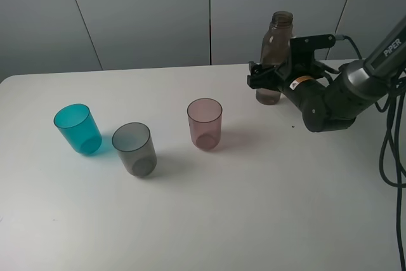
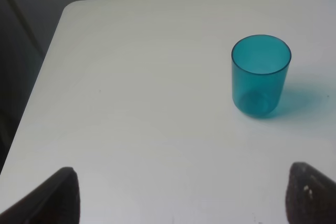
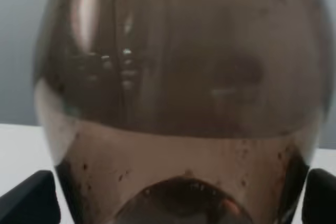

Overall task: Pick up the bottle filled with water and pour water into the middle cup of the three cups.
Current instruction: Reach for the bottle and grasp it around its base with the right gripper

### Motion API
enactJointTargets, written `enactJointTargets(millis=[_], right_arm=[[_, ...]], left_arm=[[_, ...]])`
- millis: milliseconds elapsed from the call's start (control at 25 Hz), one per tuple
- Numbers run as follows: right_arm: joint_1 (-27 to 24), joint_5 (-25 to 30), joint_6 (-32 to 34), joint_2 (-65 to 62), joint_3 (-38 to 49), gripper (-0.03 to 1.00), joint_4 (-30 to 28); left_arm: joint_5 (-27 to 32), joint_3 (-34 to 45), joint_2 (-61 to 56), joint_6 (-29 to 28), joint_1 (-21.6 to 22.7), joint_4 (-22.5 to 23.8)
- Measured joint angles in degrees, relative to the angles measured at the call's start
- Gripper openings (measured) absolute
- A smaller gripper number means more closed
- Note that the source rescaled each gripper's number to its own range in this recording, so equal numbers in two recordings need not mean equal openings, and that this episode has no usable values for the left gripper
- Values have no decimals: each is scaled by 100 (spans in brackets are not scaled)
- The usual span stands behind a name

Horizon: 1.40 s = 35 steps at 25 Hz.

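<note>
The bottle (image 1: 274, 52) stands upright on the table at the back right, smoky brown and tall. In the right wrist view the bottle (image 3: 178, 103) fills the frame. My right gripper (image 1: 269, 77) is around its lower body, with a fingertip (image 3: 26, 198) against each side, shut on it. The three cups stand in a row at left centre: the teal cup (image 1: 77, 129), the smoky grey middle cup (image 1: 134, 149) and the pink cup (image 1: 204, 123). My left gripper (image 2: 181, 198) is open and empty, above the table near the teal cup (image 2: 260, 74).
The white table (image 1: 254, 207) runs to a grey wall at the back. Its left edge and rounded corner (image 2: 68, 11) show in the left wrist view. Black cables (image 1: 390, 150) hang at the right edge beside my right arm.
</note>
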Motion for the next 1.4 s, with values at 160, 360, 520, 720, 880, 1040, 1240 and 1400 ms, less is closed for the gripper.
enactJointTargets(millis=[160, 360, 520, 720, 880, 1040, 1240, 1400], right_arm=[[-9, -44, 0, 101, -83, 100, -1], [-9, -151, 0, 262, -122, 100, 10], [-9, -273, 0, 349, -177, 100, 10], [-9, -403, 0, 360, -240, 100, 10], [-9, -418, 0, 360, -240, 100, 10], [-9, -430, 0, 360, -240, 100, 10], [-9, -430, 0, 360, -240, 99, -23], [-9, -443, 0, 360, -240, 0, -23]], left_arm=[[0, 0, 0, 11, 0, 0], [0, 0, 0, 21, 0, 0], [0, 0, 0, 21, 0, 0], [0, 0, 0, 21, 0, 0], [0, 0, 0, 10, 0, 0], [0, 0, 0, 10, 0, 0], [0, 0, 0, 10, 0, 0], [0, 0, 0, 10, 0, 0]])
